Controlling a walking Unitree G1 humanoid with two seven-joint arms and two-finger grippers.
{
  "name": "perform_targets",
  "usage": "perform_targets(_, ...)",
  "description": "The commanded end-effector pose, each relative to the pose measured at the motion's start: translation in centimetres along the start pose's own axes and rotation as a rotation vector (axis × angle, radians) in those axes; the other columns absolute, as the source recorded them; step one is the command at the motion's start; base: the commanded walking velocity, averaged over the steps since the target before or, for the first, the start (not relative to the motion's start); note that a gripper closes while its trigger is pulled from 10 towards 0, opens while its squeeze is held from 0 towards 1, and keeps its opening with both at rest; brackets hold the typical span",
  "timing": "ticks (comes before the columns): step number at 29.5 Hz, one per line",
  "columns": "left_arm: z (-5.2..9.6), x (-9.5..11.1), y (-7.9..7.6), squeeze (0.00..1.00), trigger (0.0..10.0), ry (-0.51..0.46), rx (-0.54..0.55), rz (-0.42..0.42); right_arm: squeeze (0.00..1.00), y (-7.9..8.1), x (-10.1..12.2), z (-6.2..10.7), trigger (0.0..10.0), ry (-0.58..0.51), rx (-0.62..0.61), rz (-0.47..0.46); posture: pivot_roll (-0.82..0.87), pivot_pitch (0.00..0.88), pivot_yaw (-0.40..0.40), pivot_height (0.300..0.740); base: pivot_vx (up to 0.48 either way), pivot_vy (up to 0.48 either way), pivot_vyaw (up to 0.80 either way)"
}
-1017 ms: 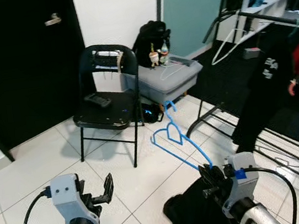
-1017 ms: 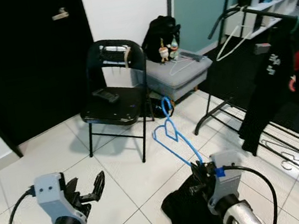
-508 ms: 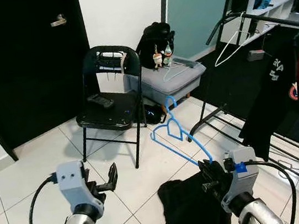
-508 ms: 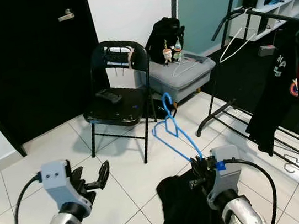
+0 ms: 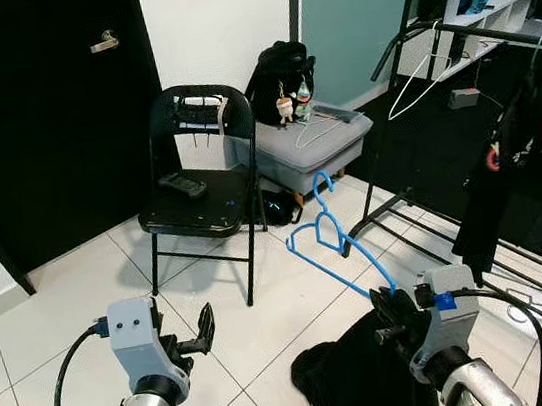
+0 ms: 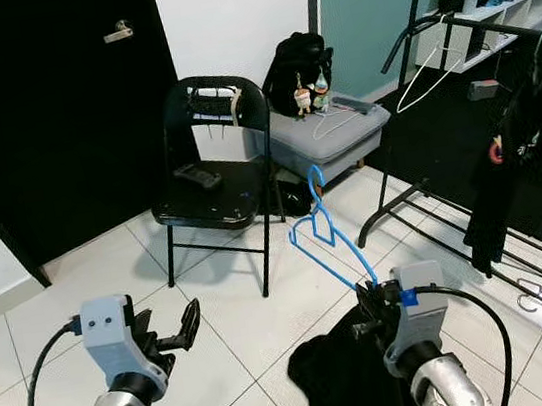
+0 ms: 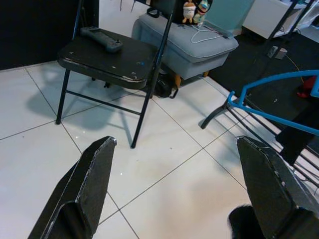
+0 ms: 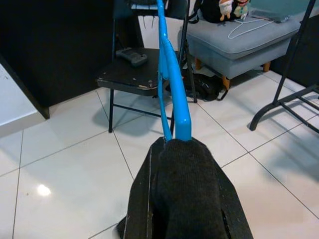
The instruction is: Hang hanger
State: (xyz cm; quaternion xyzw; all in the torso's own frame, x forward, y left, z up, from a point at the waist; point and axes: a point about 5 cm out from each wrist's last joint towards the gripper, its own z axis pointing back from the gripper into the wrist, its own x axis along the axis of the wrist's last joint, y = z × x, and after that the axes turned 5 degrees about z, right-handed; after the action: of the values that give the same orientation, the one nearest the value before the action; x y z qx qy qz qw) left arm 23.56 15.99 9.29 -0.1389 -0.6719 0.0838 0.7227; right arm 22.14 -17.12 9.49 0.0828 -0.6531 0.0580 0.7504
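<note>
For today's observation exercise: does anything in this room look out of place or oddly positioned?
Yes. A metal hanger lies on the floor under the clothes rack, not on its rail. The right end effector grips the blue hanger with a black garment drooping toward the tiles.

left hand (image 5: 200,332) spread, right hand (image 5: 388,313) clamped

Two silver arms w/ ribbed metal forearms. Pale grey boxy wrist housings, two small dark screw holes on the left one. Black cable looping off each wrist. Left gripper (image 5: 206,326) & right gripper (image 5: 385,310) both w/ long black fingers (image 7: 87,191), matte, kinda grainy texture. Small blue patch on right wrist housing.
</note>
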Motion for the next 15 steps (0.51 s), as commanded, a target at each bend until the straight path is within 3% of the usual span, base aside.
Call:
perform_targets(1, 0.18, -0.07, 0.05, 0.00, 10.0, 0.001, 0.017, 0.001, 0.00, -0.18, 0.87, -0.06, 10.0, -0.031, 0.003, -0.001, -0.07, 0.000, -0.054, 0.740, 0.000, 0.000, 0.00)
perform_targets(15, 0.48, -0.06, 0.10, 0.00, 10.0, 0.006, 0.018, 0.008, 0.00, 0.05, 0.83, 0.18, 10.0, -0.028, 0.003, -0.003, -0.08, 0.000, -0.047, 0.740, 0.000, 0.000, 0.00)
